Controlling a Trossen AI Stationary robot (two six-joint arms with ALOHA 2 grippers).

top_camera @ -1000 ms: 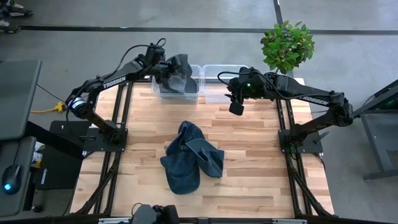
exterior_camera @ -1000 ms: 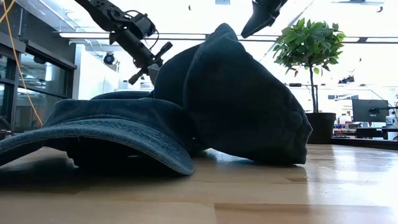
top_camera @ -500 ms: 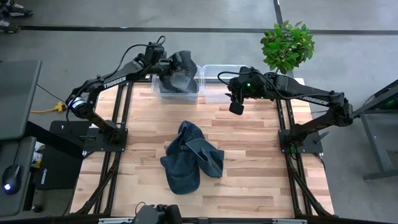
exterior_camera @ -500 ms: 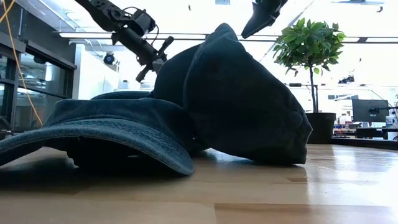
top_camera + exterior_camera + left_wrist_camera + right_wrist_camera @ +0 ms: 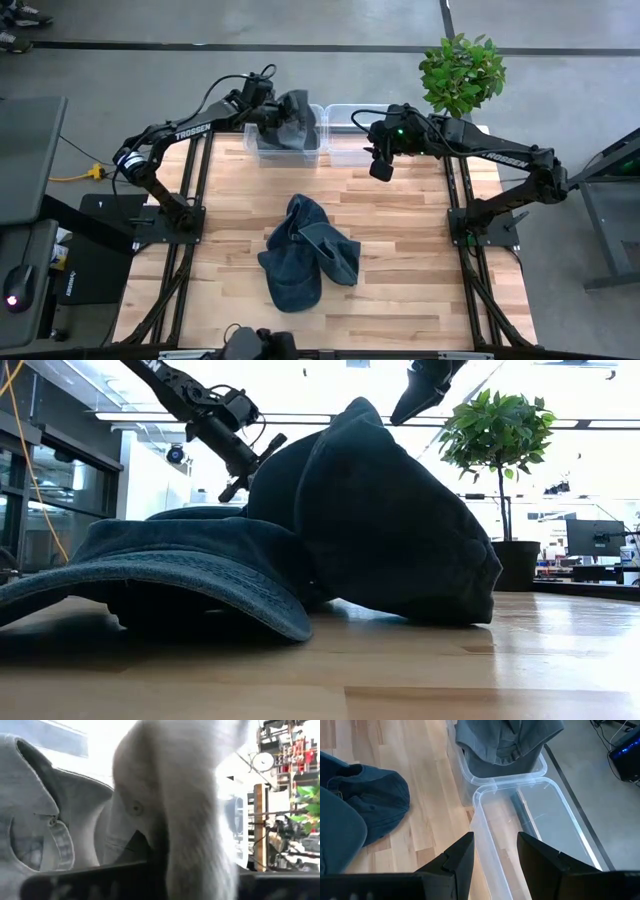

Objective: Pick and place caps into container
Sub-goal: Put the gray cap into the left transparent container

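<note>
Two floppy dark-blue denim caps (image 5: 300,250) should crumple like light cloth, best pinched at a fold; left gripper (image 5: 272,112) unclear, right gripper (image 5: 380,172) part-open, empty.

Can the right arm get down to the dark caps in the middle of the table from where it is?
Probably yes. The right gripper hangs open above the empty bin, holding nothing, and bare table lies between it and the dark caps. The left gripper is busy at the other bin.
</note>
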